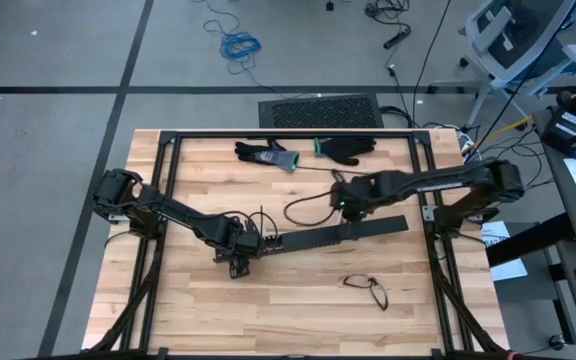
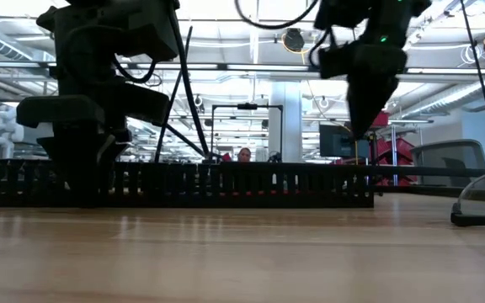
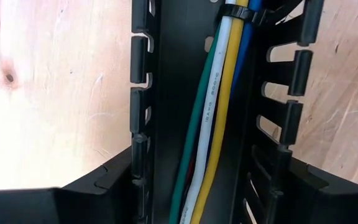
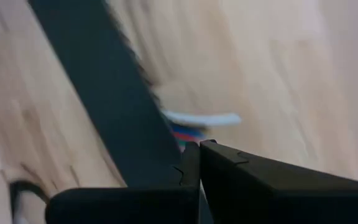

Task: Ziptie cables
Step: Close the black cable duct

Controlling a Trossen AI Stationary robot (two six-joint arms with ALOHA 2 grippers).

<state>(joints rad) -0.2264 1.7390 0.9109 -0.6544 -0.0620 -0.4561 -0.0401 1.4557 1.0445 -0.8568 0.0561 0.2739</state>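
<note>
Nearest the front edge of the wooden bench, a pair of black-framed eyeglasses lies alone, well apart from both arms.

Farther in, a long black slotted duct lies slightly askew across the middle of the bench. The left gripper sits at the duct's left end, its two fingers spread to either side of the channel so that the slotted walls run between them. The left wrist view looks straight down into the channel: the cables, green, white, yellow and blue with a trace of red beneath, lie side by side along the duct floor, and a black zip tie wraps them at the far end of that view.

The right gripper hangs just above the duct near its middle, and in the low view it points down toward the duct's upper edge. Its fingers are pressed together with nothing seen between them. Just past their tips, the right wrist view shows white, blue and red cable ends poking out beside the duct.

A black cable loop from the right arm hangs in the air just left of the right gripper.

Near the back edge, two gloves lie side by side: a grey and black glove and a black glove.
</note>
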